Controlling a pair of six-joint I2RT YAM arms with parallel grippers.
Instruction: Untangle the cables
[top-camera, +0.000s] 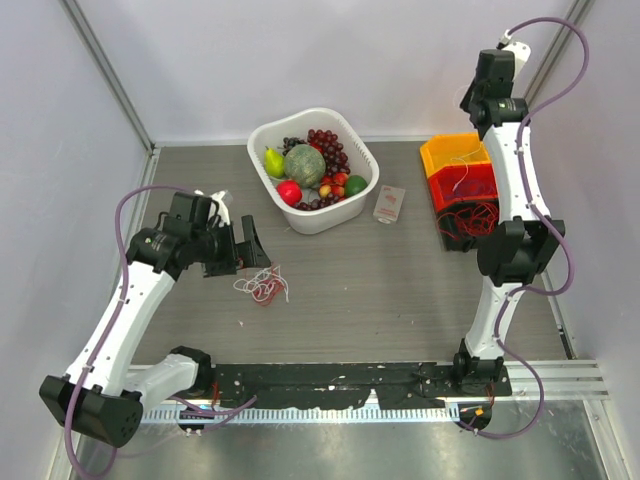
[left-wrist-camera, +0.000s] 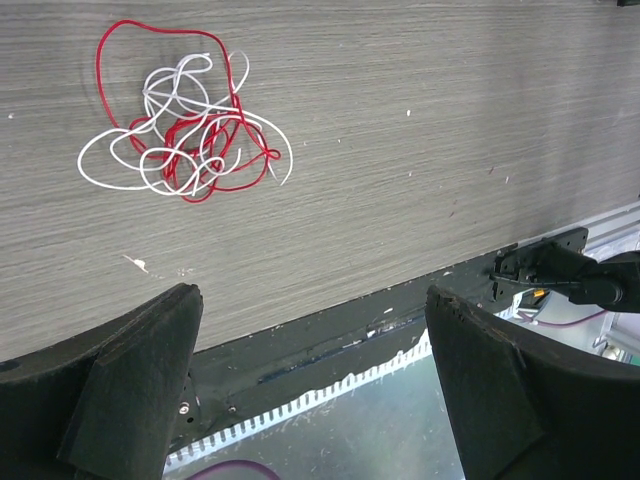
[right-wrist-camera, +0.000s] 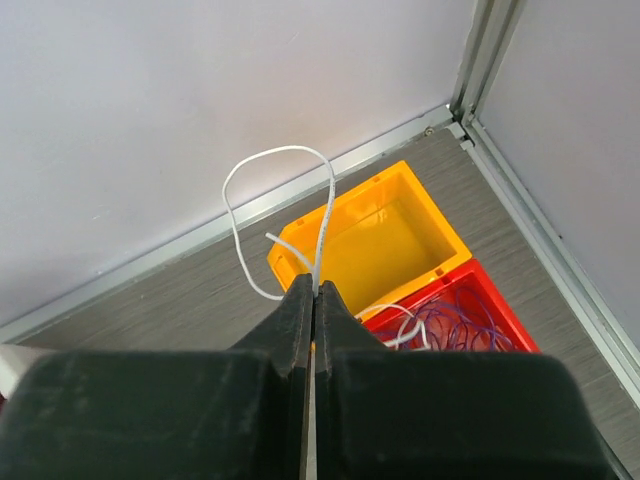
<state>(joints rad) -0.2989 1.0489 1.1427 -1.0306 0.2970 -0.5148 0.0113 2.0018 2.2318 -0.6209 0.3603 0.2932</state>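
**Fingers clamped on a white cable at right, spread wide at left**

Black fingers of the right hand (right-wrist-camera: 315, 285) fill the near part of its wrist view, pressed flat together with a white cable (right-wrist-camera: 285, 148) pinched between their tips. From the tips the cable rises in a loop, bends over and drops back down toward the hand. Just beyond and below the tips sits a yellow bin (right-wrist-camera: 390, 240), its floor bare. Touching it, on the side nearer the hand, is a red bin (right-wrist-camera: 505, 305) holding purple cables (right-wrist-camera: 460, 325) with a white strand lying across them. Both bins stand in the corner of the surface (right-wrist-camera: 180, 290), against the wall.

The left hand (left-wrist-camera: 312, 300) is held wide, nothing between its fingers (left-wrist-camera: 150, 370), and hangs above the surface clear of everything. Ahead of it, off toward the finger on the left of its wrist view, lie the cables (left-wrist-camera: 190, 140): red and white wires knotted in a loose bunch, flat on the surface, apart from the hand. In the top view the bunch (top-camera: 262, 285) is just beside the hand's tips. Farther off stands a white basket (top-camera: 262, 135) of fruit.
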